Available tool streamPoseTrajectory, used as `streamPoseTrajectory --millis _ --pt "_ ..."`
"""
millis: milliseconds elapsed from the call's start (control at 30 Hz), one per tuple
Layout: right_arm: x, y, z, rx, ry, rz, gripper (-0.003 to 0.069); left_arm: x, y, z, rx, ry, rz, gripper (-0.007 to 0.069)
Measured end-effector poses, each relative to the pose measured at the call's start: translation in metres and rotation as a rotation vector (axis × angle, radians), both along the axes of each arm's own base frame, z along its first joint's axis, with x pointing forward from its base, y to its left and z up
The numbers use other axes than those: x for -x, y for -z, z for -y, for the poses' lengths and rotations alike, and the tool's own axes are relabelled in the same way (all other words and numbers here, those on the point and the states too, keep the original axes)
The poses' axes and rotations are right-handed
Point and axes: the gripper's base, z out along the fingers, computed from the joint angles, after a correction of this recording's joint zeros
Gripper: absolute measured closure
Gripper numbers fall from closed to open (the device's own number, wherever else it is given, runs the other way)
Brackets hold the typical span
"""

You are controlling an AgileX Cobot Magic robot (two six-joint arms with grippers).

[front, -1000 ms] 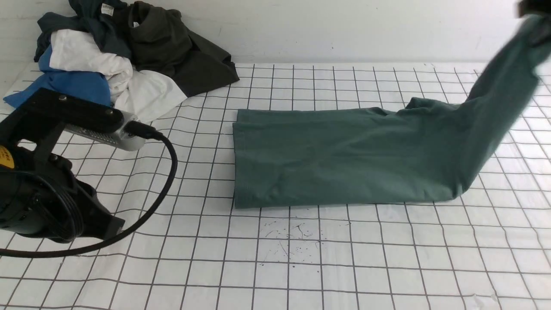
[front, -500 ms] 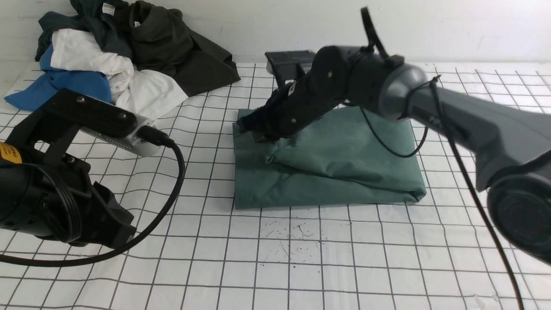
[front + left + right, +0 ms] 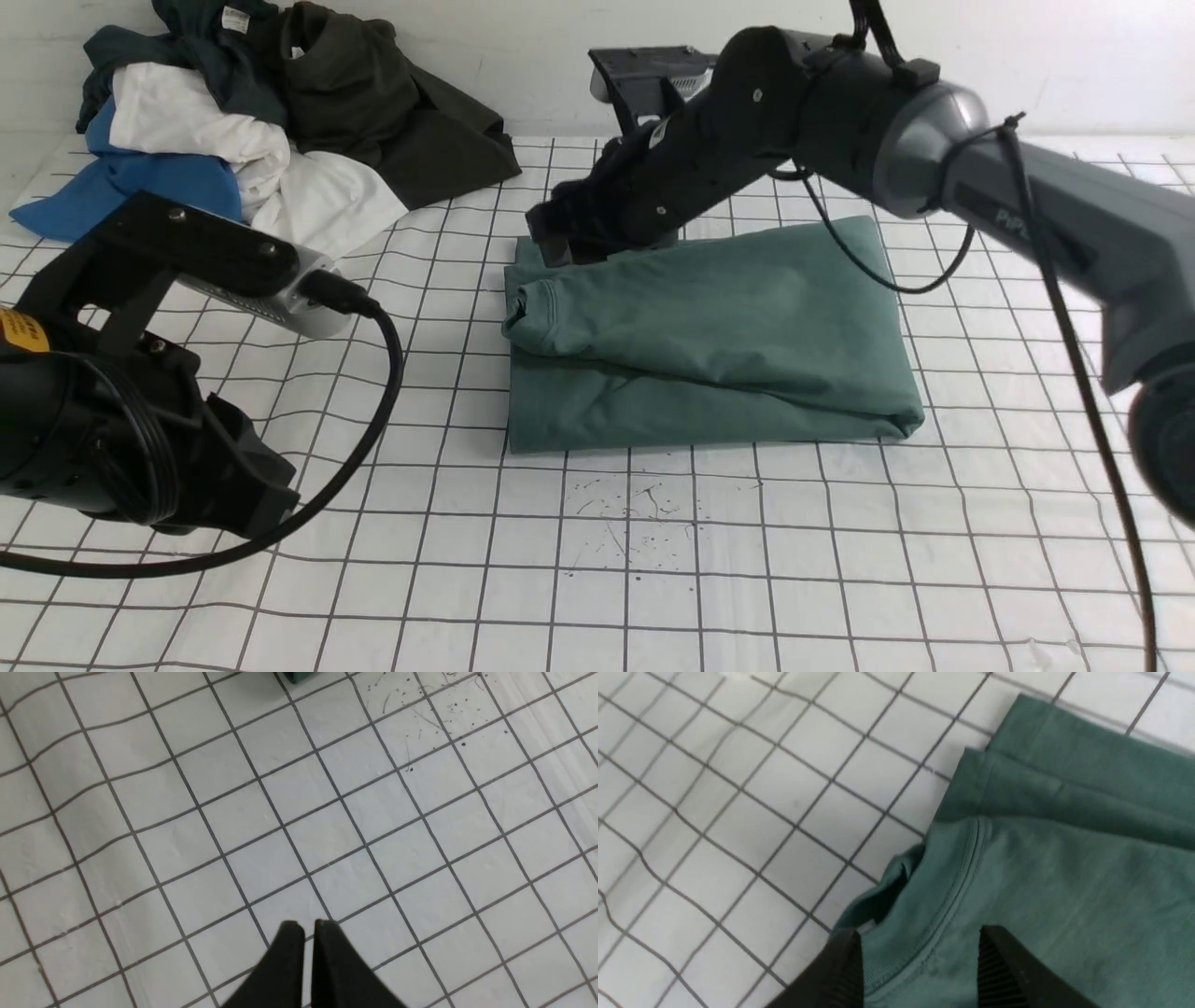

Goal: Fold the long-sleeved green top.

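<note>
Since a moment ago the right claw (image 3: 551, 245) has let go of the top's edge and is lifting off it, and the green long-sleeved top (image 3: 709, 345) is now lying doubled over on the counter (image 3: 653, 579) instead of hanging stretched from that claw.

In the front view, the right claw is hovering just above the folded top's far left corner, with its dark arm crossing over the far edge of the cloth. A pile of clothes (image 3: 233, 131), blue, white and dark, is sitting well apart from this claw, off toward the left back corner. The left arm and its cable are filling the near left side, well clear of the top.

In the left wrist view, the left claw (image 3: 302, 926) is pressed together over bare grid cloth, with only a corner of the top (image 3: 296, 676) showing far beyond its tips.

In the right wrist view, the right claw (image 3: 920, 956) is standing apart, empty, with the top's stitched edge (image 3: 962, 891) lying between and beyond its fingers.
</note>
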Motion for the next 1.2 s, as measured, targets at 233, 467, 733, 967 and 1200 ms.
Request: streamPoseTrajectory --millis 233,467,733,967,1200 --pt "-0.004 0.069 -0.014 -0.051 -0.001 -0.197 0.0621 0.001 -0.002 0.001 0.007 0.03 0.014 0.0613" --pt "0.006 -0.035 -0.005 -0.031 -0.137 0.087 0.067 0.031 -0.031 -0.008 -0.015 0.072 0.208 0.0613" --pt "0.089 -0.235 0.091 0.283 -0.052 0.525 0.067 0.087 -0.053 -0.032 -0.044 -0.009 0.633 0.0613" --pt "0.201 -0.306 0.189 0.212 0.252 0.723 0.067 0.112 -0.017 -0.043 0.003 -0.088 0.886 0.0613" --pt "0.286 -0.234 0.225 0.138 0.277 0.73 0.067 0.123 0.012 -0.048 0.033 -0.137 1.023 0.0613"
